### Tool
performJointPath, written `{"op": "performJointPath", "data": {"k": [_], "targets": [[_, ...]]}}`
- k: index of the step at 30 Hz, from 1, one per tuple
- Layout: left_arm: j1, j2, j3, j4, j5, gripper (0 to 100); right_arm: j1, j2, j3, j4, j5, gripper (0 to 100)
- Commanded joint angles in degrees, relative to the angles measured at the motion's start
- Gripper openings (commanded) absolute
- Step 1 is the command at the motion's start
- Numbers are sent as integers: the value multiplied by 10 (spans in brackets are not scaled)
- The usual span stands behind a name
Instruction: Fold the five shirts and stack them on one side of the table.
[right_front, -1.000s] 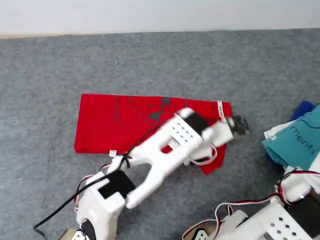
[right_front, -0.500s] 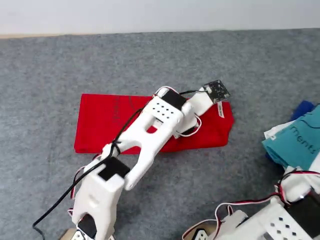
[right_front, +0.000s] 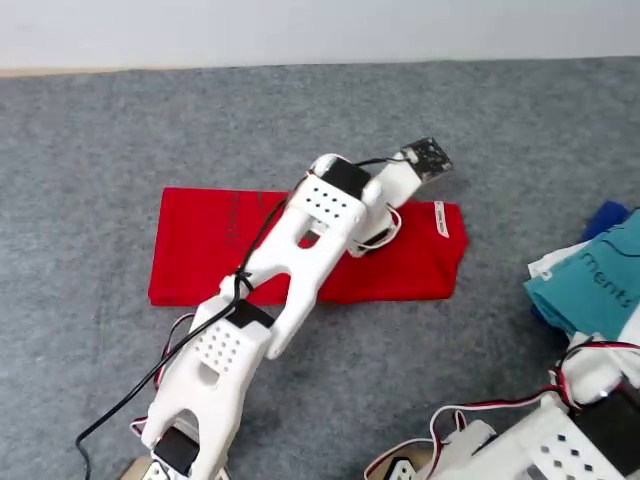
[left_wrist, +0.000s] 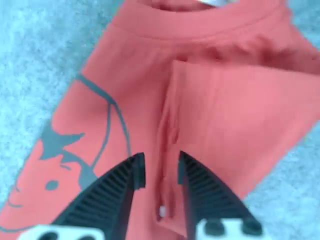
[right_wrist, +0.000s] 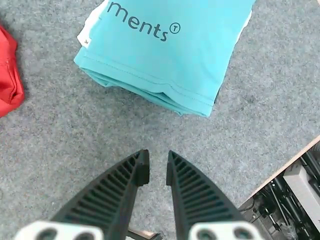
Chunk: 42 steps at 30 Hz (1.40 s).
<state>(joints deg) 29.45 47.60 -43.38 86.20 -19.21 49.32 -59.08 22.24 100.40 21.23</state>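
Red shirt (right_front: 200, 250) under L gripper (left_wrist: 161, 160)

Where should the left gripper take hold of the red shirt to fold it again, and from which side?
Probably the short collar end of the red shirt, pinching all layers at the edge. It lies flat as a long strip, so the left gripper, open near the shirt's middle, could move over to that end and carry it toward the other end.

Left hand (left_wrist: 161, 167) over the mid-table shirt (right_front: 200, 245) — shirt stack (right_front: 595, 285) at right edge, right hand (right_wrist: 157, 167) nearby.
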Motion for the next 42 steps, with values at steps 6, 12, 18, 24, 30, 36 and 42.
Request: {"op": "performJointPath", "data": {"k": [6,12,18,24,30,36,42], "targets": [[-52,7,-62,30,1,132,3,-4,-3,18,-4,75],[-56,-24,-172,123,5,130,3,-3,-3,18,-4,75],[-127,-60,-204,144,97,104,3,-2,-3,18,-4,75],[-263,-112,-74,144,153,108,2,1,-3,18,0,75],[-375,-146,39,142,62,114,-36,-3,-3,18,22,75],[-440,-146,68,118,36,219,-79,-2,-2,18,19,75],[-457,-127,123,76,25,218,-91,-3,-2,18,19,75]]}}
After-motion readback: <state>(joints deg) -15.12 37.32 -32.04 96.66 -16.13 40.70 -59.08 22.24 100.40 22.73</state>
